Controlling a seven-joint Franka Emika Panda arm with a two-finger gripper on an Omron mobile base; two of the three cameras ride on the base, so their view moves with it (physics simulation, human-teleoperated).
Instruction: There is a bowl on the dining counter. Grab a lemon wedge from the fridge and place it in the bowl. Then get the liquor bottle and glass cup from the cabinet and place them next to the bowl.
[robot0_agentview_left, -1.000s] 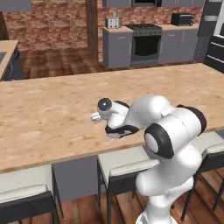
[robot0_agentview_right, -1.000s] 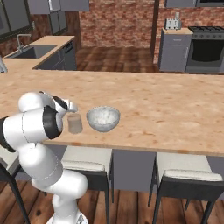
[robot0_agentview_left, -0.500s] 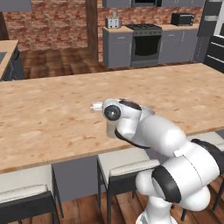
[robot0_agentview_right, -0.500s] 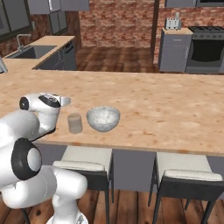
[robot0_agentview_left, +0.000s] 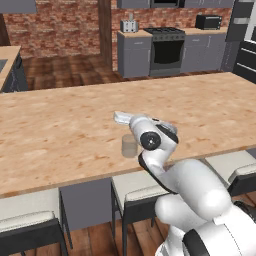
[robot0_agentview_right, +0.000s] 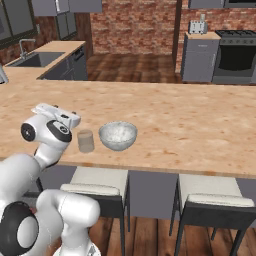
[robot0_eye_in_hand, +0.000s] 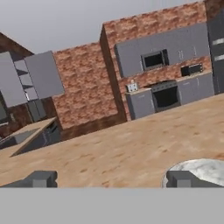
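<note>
The speckled grey-white bowl (robot0_agentview_right: 118, 135) sits on the light wood dining counter (robot0_agentview_right: 190, 125); its rim (robot0_eye_in_hand: 201, 168) shows at the lower right of the hand view. The glass cup (robot0_agentview_right: 86, 141) stands upright just left of the bowl, and is also seen as the cup (robot0_agentview_left: 129, 145) beside the arm. My gripper (robot0_agentview_right: 56, 112) hovers above the counter, left of the cup and clear of it, pointing across the counter. Its fingertips (robot0_eye_in_hand: 41, 178) stand wide apart, open with nothing between them. The lemon wedge and liquor bottle are out of view.
Pale cushioned stools (robot0_agentview_right: 100, 182) line the counter's near edge under the arm. Across the room are a brick wall, grey cabinets and a stove (robot0_agentview_left: 165, 47). A wall cabinet (robot0_eye_in_hand: 26, 81) hangs open at the left. A sink (robot0_agentview_right: 35, 59) lies far left.
The arm has folded, its elbow swinging down toward the base. The hand has drawn back from the cup and bowl. The cup and bowl have not moved.
</note>
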